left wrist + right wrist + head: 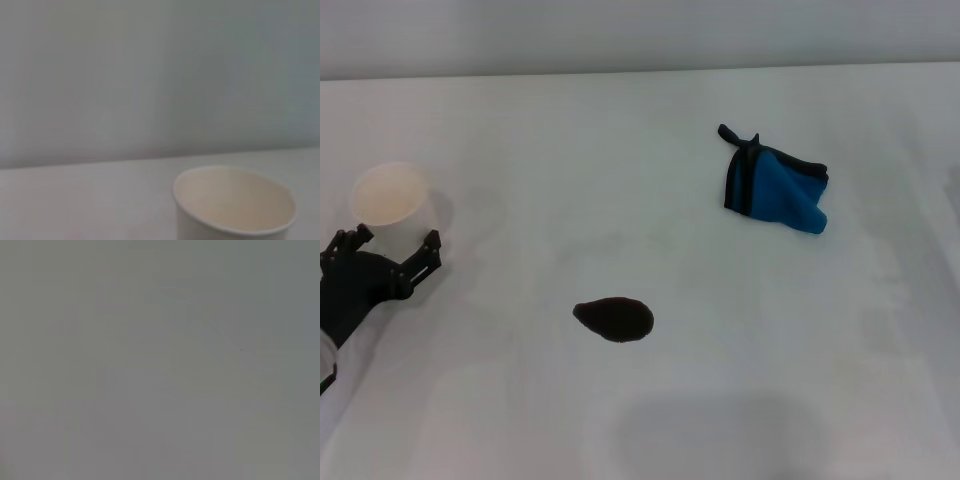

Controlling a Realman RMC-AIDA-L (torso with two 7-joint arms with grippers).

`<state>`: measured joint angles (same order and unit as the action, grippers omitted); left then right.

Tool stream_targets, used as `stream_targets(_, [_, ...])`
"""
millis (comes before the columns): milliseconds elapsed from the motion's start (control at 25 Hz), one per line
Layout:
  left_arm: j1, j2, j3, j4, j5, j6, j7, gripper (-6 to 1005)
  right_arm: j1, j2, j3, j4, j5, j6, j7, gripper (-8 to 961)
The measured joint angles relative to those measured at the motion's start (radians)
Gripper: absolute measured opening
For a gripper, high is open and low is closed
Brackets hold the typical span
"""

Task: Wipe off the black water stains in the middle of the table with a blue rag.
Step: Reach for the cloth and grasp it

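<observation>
Wide white smooth table (640, 420) under a pale grey wall, crumpled blue rag with black trim (778, 190) far right, black left gripper (390, 248) spread in front of a white paper cup (390, 194), glossy black teardrop stain (615, 319) mid-table.

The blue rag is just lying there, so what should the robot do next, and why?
Probably reach for the blue rag: it lies untouched, apart from the black stain. The open left gripper sits by the paper cup; no right gripper shows.
</observation>
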<state>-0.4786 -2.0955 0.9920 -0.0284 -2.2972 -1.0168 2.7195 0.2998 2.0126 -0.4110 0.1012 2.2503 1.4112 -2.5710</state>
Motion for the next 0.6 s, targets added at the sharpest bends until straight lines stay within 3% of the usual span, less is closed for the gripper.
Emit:
stream_targets(400, [0.111,0.004,0.002,0.001,0.001,-0.204,-0.001,892,-0.003,0.0,-0.002,-0.012,0.0,0.007,0.035,844])
stream_targets(600, [0.178,0.004,-0.016,-0.001,-0.01,-0.338,-0.03,892,-0.006,-0.008,-0.099,-0.132,-0.069,-0.097,0.341,840])
